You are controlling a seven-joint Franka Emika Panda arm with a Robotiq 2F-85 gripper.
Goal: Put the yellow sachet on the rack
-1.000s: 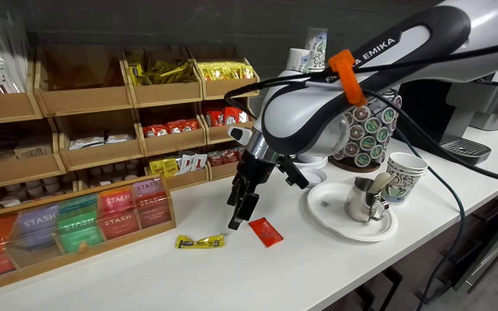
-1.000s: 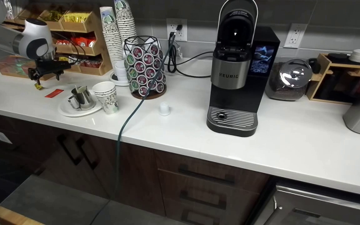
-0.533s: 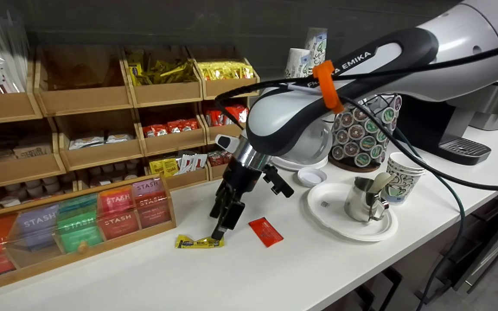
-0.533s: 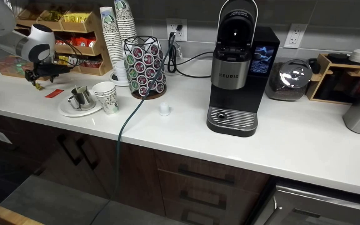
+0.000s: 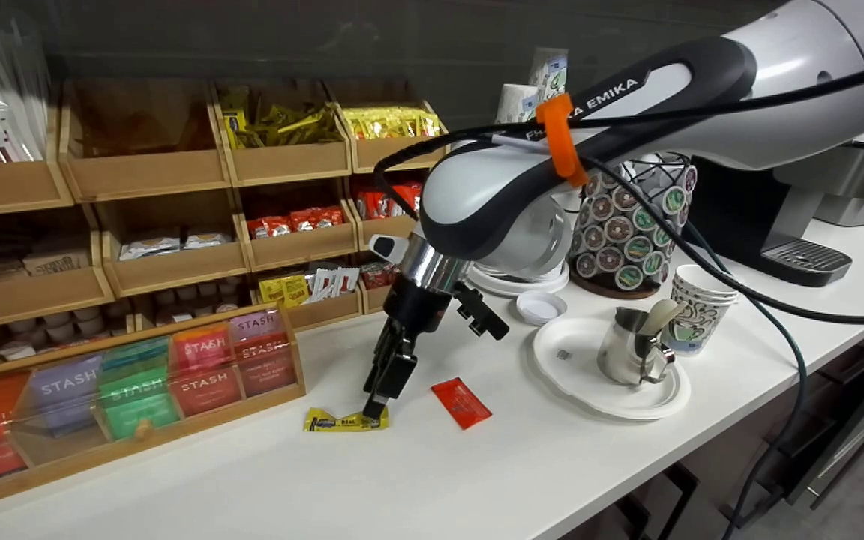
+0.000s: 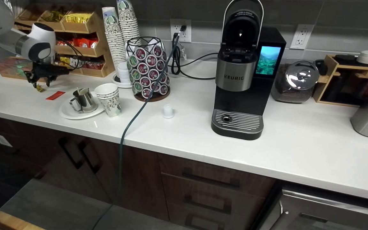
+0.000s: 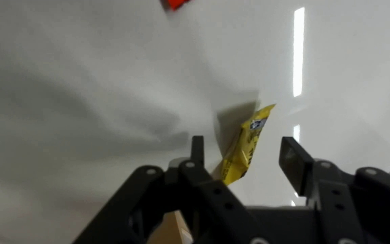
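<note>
The yellow sachet (image 5: 338, 422) lies on the white counter, a narrow packet with dark printing. It also shows in an exterior view (image 6: 40, 89) and in the wrist view (image 7: 245, 145). My gripper (image 5: 372, 405) points down just over the sachet's end nearer the red sachet. In the wrist view my gripper (image 7: 241, 144) is open, with the sachet lying between its fingers, nearer the left one. A gap shows on the right finger's side, and neither finger visibly grips it. The wooden rack (image 5: 293, 166) stands behind, with compartments of yellow, red and white packets. It also shows in an exterior view (image 6: 102, 41).
A red sachet (image 5: 462, 403) lies beside the gripper. A white plate (image 5: 563, 360) with a metal jug (image 5: 619, 352) and paper cups (image 5: 698, 315) stand further along. A tea box (image 5: 199, 409) stands in front of the rack. A capsule holder (image 5: 612, 255) stands behind the plate.
My gripper has come down and across from beside the red sachet to over the yellow sachet, then turned slightly. The yellow sachet has not visibly moved. The coffee machine's screen picture has changed.
</note>
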